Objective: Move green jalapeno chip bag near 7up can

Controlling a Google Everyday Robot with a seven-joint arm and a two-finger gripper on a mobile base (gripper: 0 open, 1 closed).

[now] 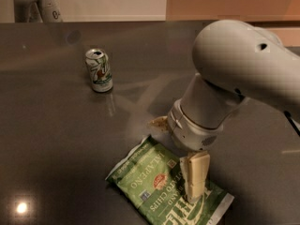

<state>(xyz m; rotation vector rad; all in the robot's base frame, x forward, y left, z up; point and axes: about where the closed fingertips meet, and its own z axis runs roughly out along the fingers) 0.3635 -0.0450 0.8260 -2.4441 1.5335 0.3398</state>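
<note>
The green jalapeno chip bag [151,184] lies flat on the dark table near the front, its white end seams at lower right and upper left. The 7up can [99,70] stands upright at the back left, well apart from the bag. My gripper [177,150] hangs over the bag's right half with its fingers spread wide. One cream finger [195,176] reaches down onto the bag's top face. The other fingertip [159,122] shows just beyond the bag's far edge. The bag is not held.
The grey table [56,139] runs to a back edge against a pale wall. A white robot part [33,2] stands at the back left corner. My bulky arm [243,69] covers the table's right side.
</note>
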